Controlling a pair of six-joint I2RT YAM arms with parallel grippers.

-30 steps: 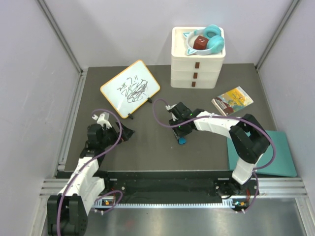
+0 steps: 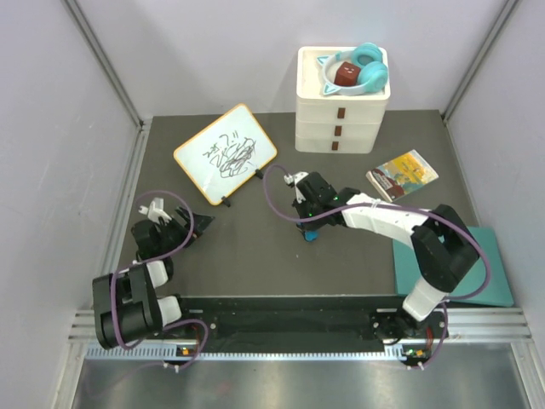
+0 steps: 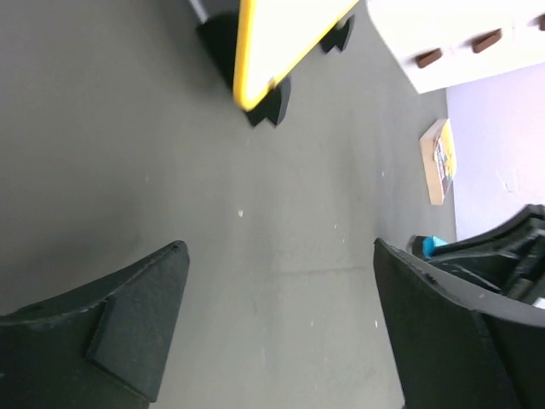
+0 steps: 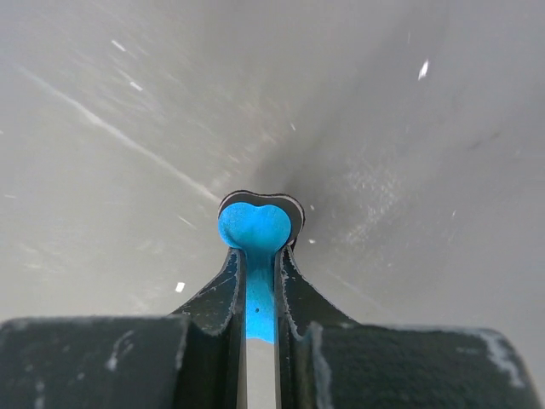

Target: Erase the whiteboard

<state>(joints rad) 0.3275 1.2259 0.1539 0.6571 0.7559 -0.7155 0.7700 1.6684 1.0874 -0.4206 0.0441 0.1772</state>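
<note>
The whiteboard [image 2: 226,153], with black scribbles on it, stands tilted at the far left of the bench [image 2: 255,264]. The right fingers [image 4: 223,294] pinch a small blue piece [image 4: 255,223] low over the middle of the bench, apart from the board. The left fingers [image 3: 136,328] are spread wide at the near left.

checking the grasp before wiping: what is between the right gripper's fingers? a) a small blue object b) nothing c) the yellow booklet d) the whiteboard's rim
a: the right wrist view shows the right gripper shut on a small blue object, its rounded end poking past the fingertips.
</note>
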